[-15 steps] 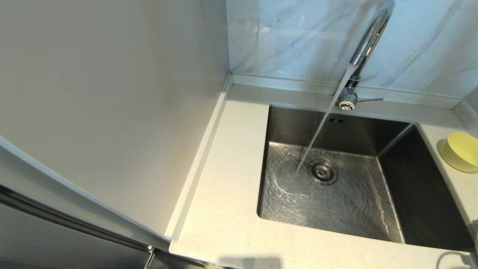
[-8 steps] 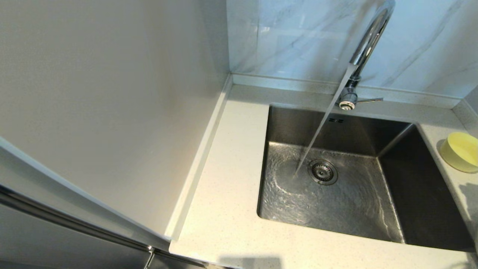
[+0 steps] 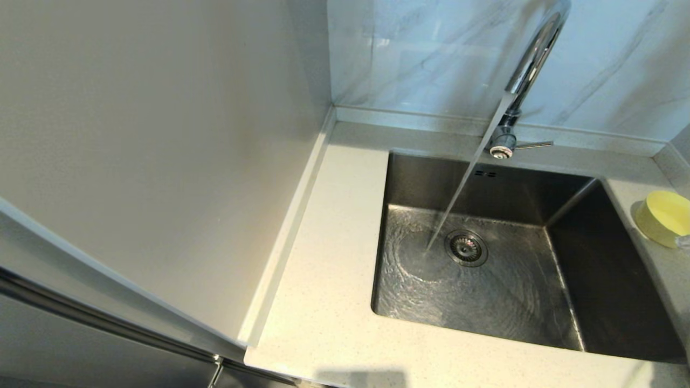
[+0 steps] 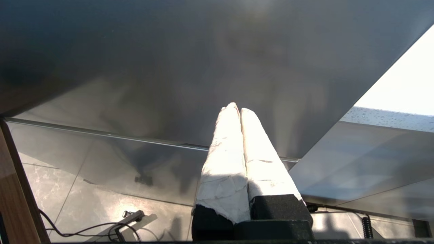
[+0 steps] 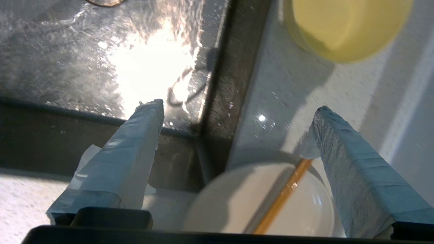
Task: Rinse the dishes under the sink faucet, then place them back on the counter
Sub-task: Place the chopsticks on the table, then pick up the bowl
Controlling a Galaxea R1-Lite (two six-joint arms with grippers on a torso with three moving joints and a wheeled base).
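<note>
My right gripper (image 5: 237,105) hangs open over the counter (image 5: 298,91) at the sink's right rim, holding nothing. Below and between its fingers (image 5: 339,145) lies the cream plate (image 5: 230,203), with a brown chopstick (image 5: 284,195) resting across it. The yellow bowl (image 5: 346,27) stands farther along the counter, also at the head view's right edge (image 3: 664,217). The sink faucet (image 3: 531,64) pours a stream of water (image 3: 463,178) into the sink (image 3: 571,302) beside the drain (image 3: 466,248). The plate and chopstick lie outside the head view. My left gripper (image 4: 236,107) is shut and parked still.
A tall pale panel (image 3: 161,134) walls off the counter's left side. The faucet's lever (image 3: 533,144) points right at the back rim. Off-white counter (image 3: 329,269) runs left of and in front of the basin. The left wrist view faces a grey cabinet front (image 4: 169,67).
The cable loop and shadow at the head view's lower right have gone, and a small grey tip now shows beside the yellow bowl. Water keeps running.
</note>
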